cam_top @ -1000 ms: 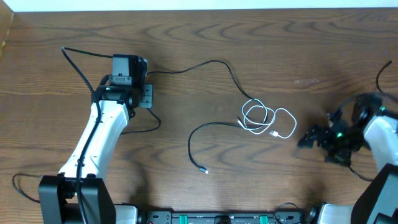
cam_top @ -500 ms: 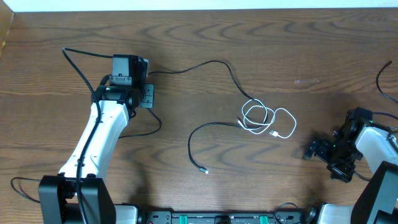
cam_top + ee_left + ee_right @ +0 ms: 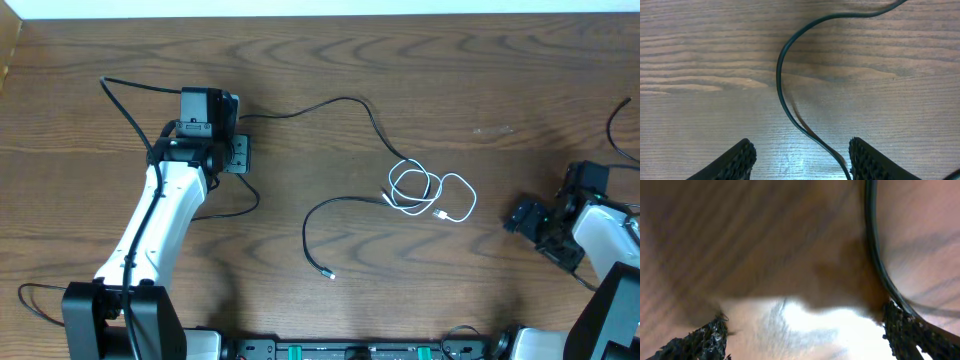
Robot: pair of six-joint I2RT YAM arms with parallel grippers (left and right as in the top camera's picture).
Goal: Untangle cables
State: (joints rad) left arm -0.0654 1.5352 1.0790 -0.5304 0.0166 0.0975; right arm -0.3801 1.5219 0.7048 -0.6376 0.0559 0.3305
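A long black cable [image 3: 340, 100] runs from my left gripper [image 3: 238, 155] across the table to a coiled white cable [image 3: 425, 190]. Another black cable [image 3: 310, 232] curves down from the coil to a plug end [image 3: 330, 275]. In the left wrist view the black cable [image 3: 784, 95] lies on the wood between my open left gripper [image 3: 802, 160], close to the right fingertip [image 3: 867, 160] and not pinched. My right gripper [image 3: 525, 218] stands open near the right edge, nothing between its fingers [image 3: 705, 340], well right of the white coil.
A thin black wire [image 3: 125, 100] loops off the left arm toward the far left. A dark cord [image 3: 872, 245] passes beside the right gripper in the blurred right wrist view; whose it is I cannot tell. The table's back edge [image 3: 320, 14] is light-coloured.
The left gripper has opened from shut and let go of the black cable, which now lies loose between its fingers. The right arm has drawn back toward the right edge.
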